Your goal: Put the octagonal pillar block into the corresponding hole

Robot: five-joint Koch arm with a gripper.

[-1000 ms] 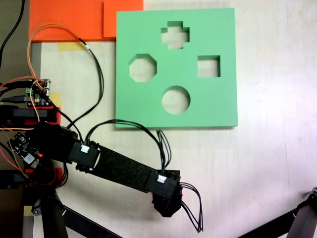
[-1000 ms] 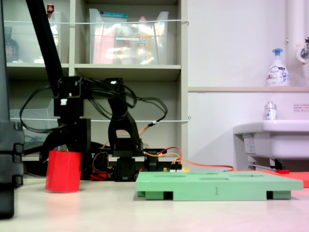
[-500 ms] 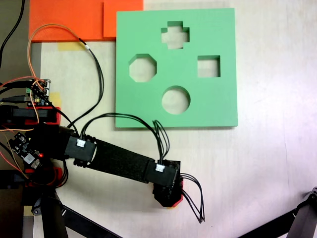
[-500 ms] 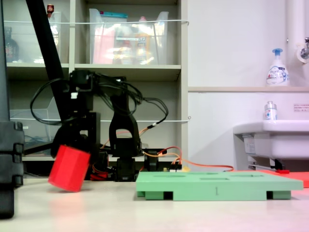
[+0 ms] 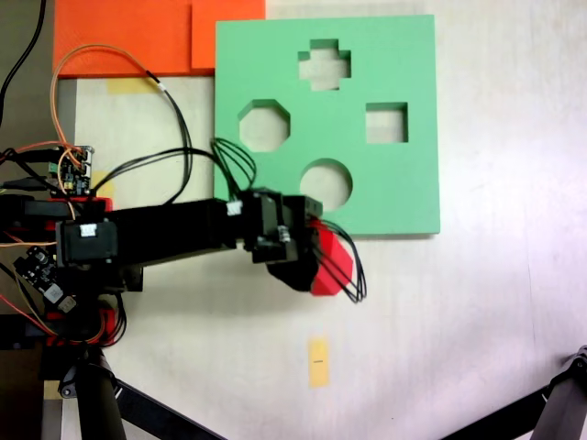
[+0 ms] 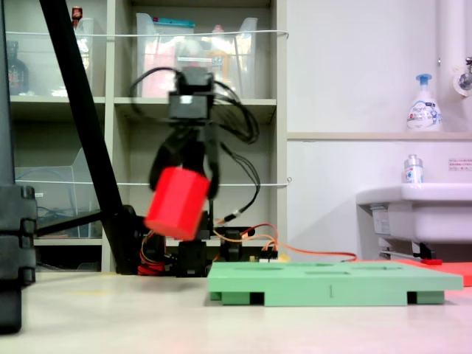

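The red octagonal pillar block (image 6: pixel 177 203) hangs tilted in the air, well above the table, with my gripper (image 6: pixel 188 171) shut on its upper part. In the first exterior view the block (image 5: pixel 330 262) shows red beside the black gripper (image 5: pixel 307 257), just below the green foam board's (image 5: pixel 413 188) lower edge. The corresponding hole (image 5: pixel 264 126), an eight-sided cutout, lies open at the board's left, up and left of the block. In the second exterior view the board (image 6: pixel 332 284) lies flat to the right of the block, lower than it.
The board also has a cross cutout (image 5: pixel 324 64), a square cutout (image 5: pixel 386 123) and a round cutout (image 5: pixel 326 184). Orange foam sheets (image 5: pixel 138 35) lie at the top left. A yellow tape strip (image 5: pixel 317 361) marks the table. The arm's base and wiring (image 5: pixel 64 229) fill the left.
The gripper lifted the block off the table and carried it up toward the board; the yellow tape strip where it stood is now uncovered. The block tilted as it rose.
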